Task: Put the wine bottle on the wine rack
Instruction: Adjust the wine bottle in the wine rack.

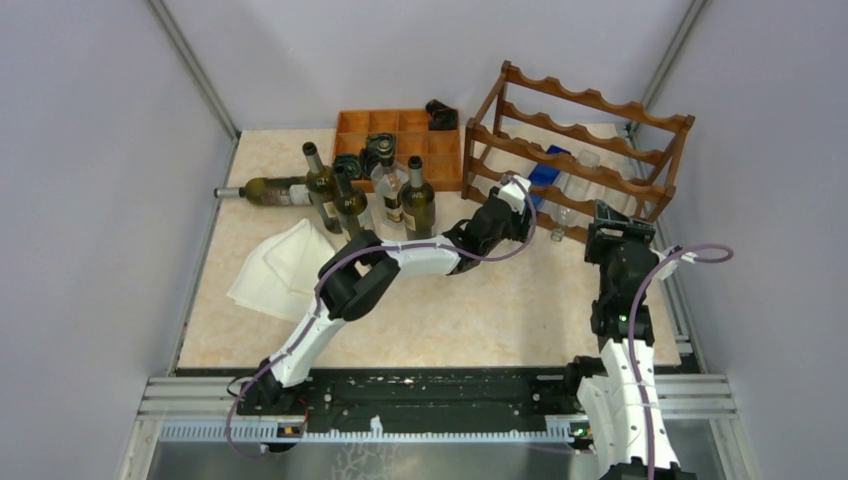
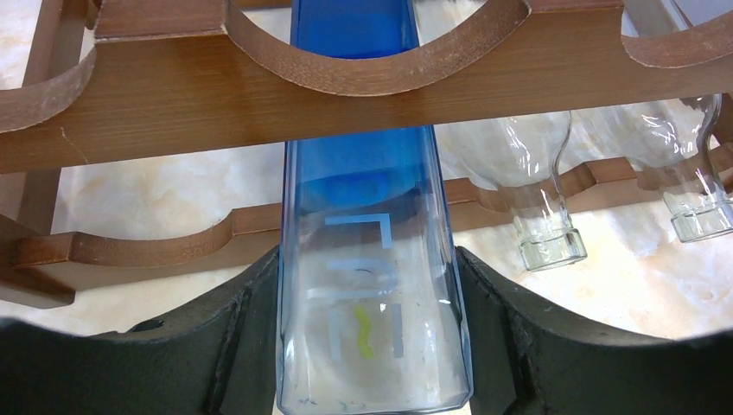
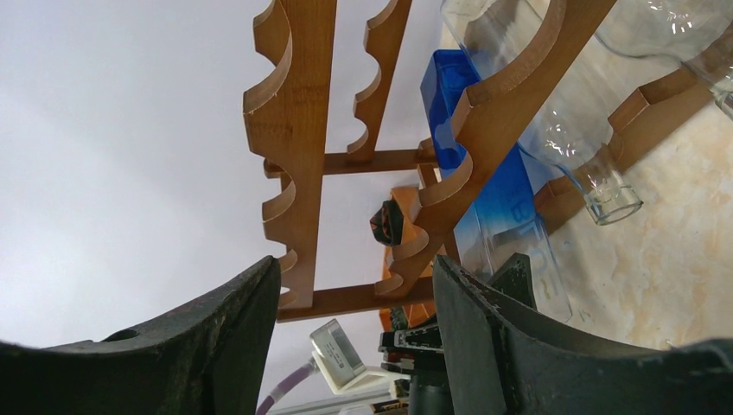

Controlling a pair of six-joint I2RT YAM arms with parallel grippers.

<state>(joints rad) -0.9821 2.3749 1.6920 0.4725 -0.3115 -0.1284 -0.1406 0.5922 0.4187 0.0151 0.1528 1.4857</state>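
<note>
Left hand (image 2: 367, 294) gripping blue bottle (image 2: 365, 203) (in wine rack (image 2: 173, 95)), clear bottles (image 2: 532, 164)

Left tool (image 2: 368, 272) tight around the wine bottle (image 2: 363, 190); right tool (image 3: 354, 277) agape.

Bottle (image 2: 372, 259) glossy transp. blue glass; rack (image 2: 259, 95) matt wood.

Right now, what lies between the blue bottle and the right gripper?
Two clear bottles lying in the rack; the top view shows them between blue bottle and right gripper.
</note>
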